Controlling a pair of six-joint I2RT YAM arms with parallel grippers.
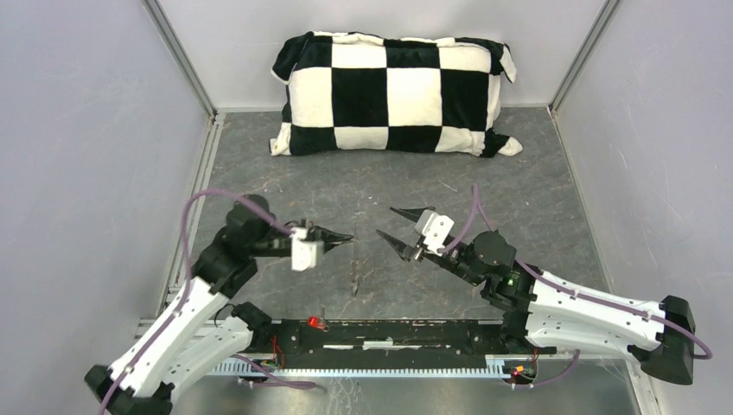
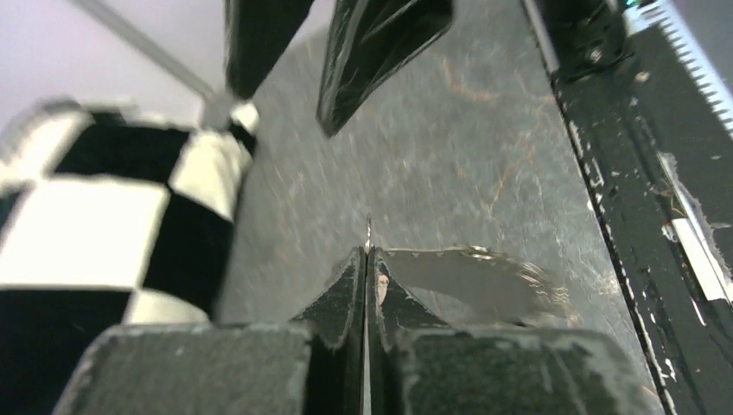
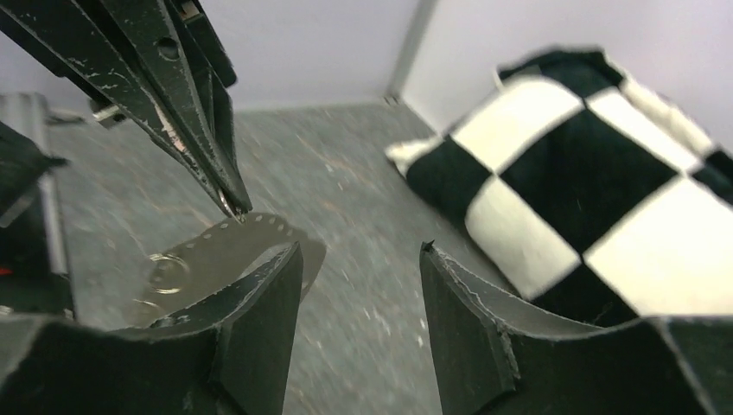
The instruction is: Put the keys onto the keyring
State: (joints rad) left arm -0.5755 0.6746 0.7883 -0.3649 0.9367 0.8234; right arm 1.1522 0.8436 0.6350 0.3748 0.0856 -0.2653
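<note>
My left gripper is shut on the keyring, a thin grey wire loop that hangs edge-on below its tips. In the left wrist view the gripper pinches the wire, and the keyring curves away to the right as a blurred arc with small metal pieces. My right gripper stands open just right of the left one, a short gap apart, with nothing between its fingers. In its own view the right gripper faces the keyring and the left fingers. A small red key lies by the base rail.
A black-and-white checked pillow lies at the back of the grey table. Pale walls close in both sides. The black base rail runs along the near edge between the arms.
</note>
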